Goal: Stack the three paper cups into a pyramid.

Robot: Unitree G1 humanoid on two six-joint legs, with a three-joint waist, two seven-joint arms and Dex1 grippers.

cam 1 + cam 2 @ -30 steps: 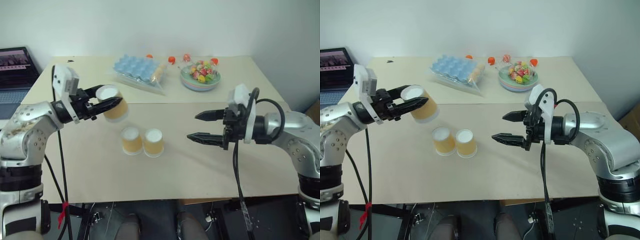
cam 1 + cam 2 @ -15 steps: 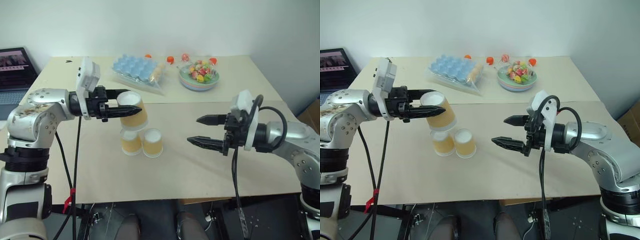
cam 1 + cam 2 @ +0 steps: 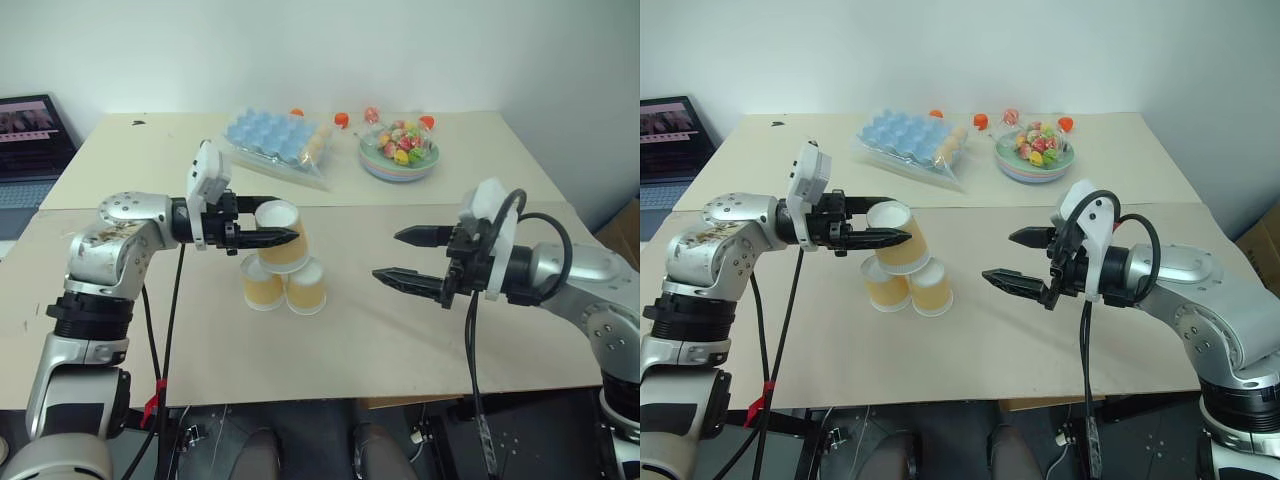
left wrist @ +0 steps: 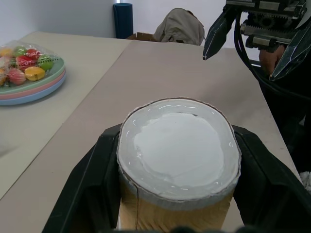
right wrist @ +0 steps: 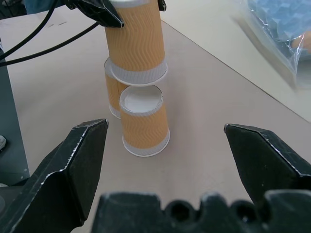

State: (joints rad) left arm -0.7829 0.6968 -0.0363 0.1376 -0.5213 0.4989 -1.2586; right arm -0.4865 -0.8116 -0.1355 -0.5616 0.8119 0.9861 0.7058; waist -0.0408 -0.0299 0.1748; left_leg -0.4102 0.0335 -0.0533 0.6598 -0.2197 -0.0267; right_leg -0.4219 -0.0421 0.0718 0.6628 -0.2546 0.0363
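Gripping one paper cup [image 3: 281,235] by its sides, the left gripper [image 3: 262,237] has its two black fingers pinched on the cup, which sits upside down with the white base facing up, tilted a little. This cup is just above the other two paper cups [image 3: 285,285], which stand upside down and touching side by side on the beige table [image 3: 350,340], near its middle and left of centre. In the right wrist view the held cup's rim [image 5: 137,73] appears to be right at the top of the back cup [image 5: 112,94], with the front cup [image 5: 144,121] standing free beside it; whether the rim rests on the bases I cannot tell.

Off to the table's right side, the right gripper [image 3: 412,258] hovers above the surface with its fingers spread wide, holding nothing, pointing toward the cups and well apart from them.

Along the far edge lie a bagged pack of blue egg-shaped cups [image 3: 275,140] and a pastel bowl of candies [image 3: 400,155]. A laptop [image 3: 30,135] sits beyond the table's left corner.
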